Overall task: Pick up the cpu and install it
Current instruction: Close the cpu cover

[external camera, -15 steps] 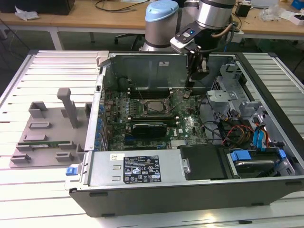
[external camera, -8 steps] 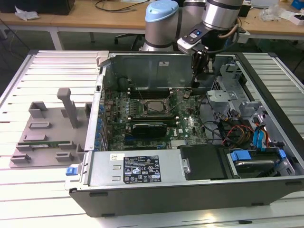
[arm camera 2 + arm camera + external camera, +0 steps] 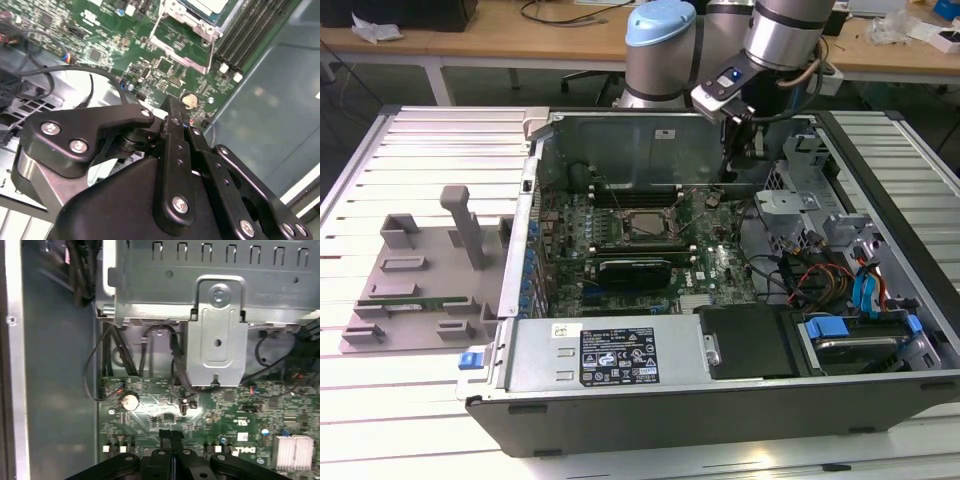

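The cpu, a silvery-grey square, lies flat inside the black socket frame in the middle of the motherboard; in the second wrist view its corner shows within the metal frame. My gripper hangs over the board's back part toward the exterior view's right, close to the socket. In both wrist views its black fingertips are pressed together with nothing between them, just above a coin battery.
The open computer case holds a long black graphics card, memory slots, a metal drive cage, loose cables and a power supply. A grey fixture stands on the slatted table at the exterior view's left.
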